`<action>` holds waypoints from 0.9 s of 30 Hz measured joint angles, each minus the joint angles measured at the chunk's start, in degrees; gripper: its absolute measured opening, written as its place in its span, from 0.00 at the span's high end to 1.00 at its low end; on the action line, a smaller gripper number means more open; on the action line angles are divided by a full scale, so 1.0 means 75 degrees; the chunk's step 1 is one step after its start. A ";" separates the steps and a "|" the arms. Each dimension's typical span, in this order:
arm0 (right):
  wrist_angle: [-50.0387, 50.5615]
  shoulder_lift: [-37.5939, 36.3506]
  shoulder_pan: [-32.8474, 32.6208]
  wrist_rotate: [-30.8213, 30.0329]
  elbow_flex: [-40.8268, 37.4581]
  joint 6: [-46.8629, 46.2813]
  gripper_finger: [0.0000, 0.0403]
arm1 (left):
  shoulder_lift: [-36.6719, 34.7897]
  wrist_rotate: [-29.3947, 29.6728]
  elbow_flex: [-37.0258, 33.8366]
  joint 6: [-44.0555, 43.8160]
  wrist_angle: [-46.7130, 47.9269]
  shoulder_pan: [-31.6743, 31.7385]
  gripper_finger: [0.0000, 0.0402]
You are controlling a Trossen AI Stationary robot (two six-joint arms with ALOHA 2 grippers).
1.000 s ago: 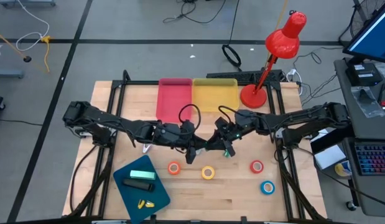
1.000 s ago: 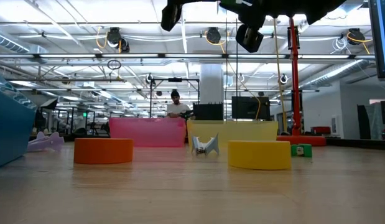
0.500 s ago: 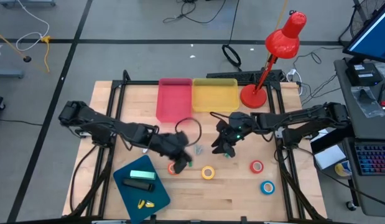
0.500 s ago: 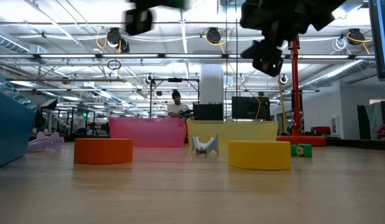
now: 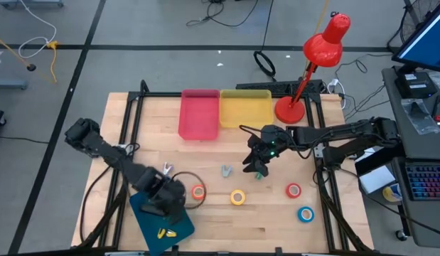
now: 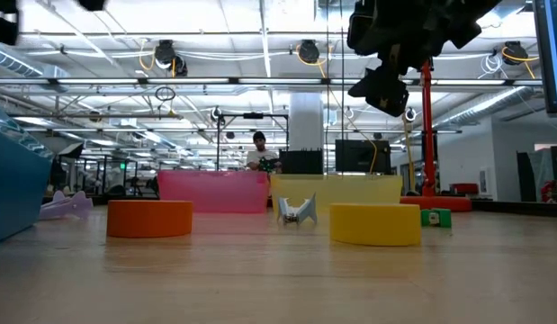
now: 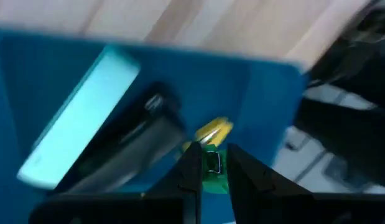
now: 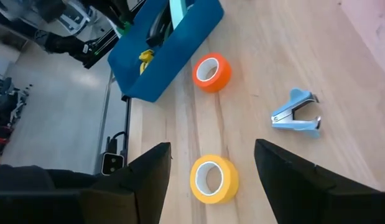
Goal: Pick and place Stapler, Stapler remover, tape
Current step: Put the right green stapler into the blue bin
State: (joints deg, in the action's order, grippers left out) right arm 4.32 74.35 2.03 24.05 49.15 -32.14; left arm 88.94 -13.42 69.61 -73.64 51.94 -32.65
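Observation:
My left gripper (image 5: pixel 165 198) hangs shut over the blue tray (image 5: pixel 178 226) at the near left, pointing down. Below it in the tray lie a dark stapler (image 7: pixel 133 140), a teal box (image 7: pixel 80 121) and a yellow clip (image 5: pixel 165 232). My right gripper (image 5: pixel 254 171) stands open above the table's middle. The pale blue staple remover (image 5: pixel 226 171) lies on the wood just to its left. The orange (image 5: pixel 198 191), yellow (image 5: pixel 237 197), red (image 5: pixel 293 190) and blue (image 5: pixel 306 213) tape rolls lie flat along the near side.
A pink bin (image 5: pixel 199 114) and a yellow bin (image 5: pixel 245 108) stand side by side at the far edge. To their right a red desk lamp stands on its base (image 5: pixel 289 109). Bare wood shows between the bins and the tape rolls.
My left gripper has swung from the table's middle toward the near left, over the blue tray, and has tipped from nearly level to pointing down. My right gripper has opened and dipped a little where it was. The staple remover now shows uncovered on the wood.

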 joint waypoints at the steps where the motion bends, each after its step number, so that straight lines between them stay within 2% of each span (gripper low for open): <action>1: 0.0002 0.0000 0.0036 0.0003 0.0000 0.0006 0.45 | 0.0015 0.0028 -0.0018 -0.0140 0.0127 -0.0192 0.89; 7: 0.0007 0.0000 0.0193 0.0001 0.0000 0.0009 0.45 | 0.0109 -0.0007 -0.0599 -0.1851 0.0034 -0.1066 0.89; 13: 0.0040 0.0000 0.0226 0.0003 0.0000 0.0006 0.44 | 0.0162 -0.0232 -0.1420 -0.3419 -0.1518 -0.1531 0.89; 17: 0.0039 0.0000 0.0226 0.0004 0.0000 -0.0017 0.44 | 0.0151 -0.0278 -0.1866 -0.4330 -0.1730 -0.1743 0.89; 21: 0.0039 0.0000 0.0226 0.0006 0.0000 -0.0020 0.44 | 0.0144 -0.0354 -0.2080 -0.4812 -0.1757 -0.1870 0.89; 27: 0.0037 0.0000 0.0226 0.0003 0.0000 -0.0160 0.44 | 0.0147 -0.0348 -0.2140 -0.4946 -0.1743 -0.1838 0.86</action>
State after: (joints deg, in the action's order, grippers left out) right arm 4.60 74.35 3.73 24.07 49.15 -33.34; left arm 90.04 -16.03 53.56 -110.74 38.87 -46.43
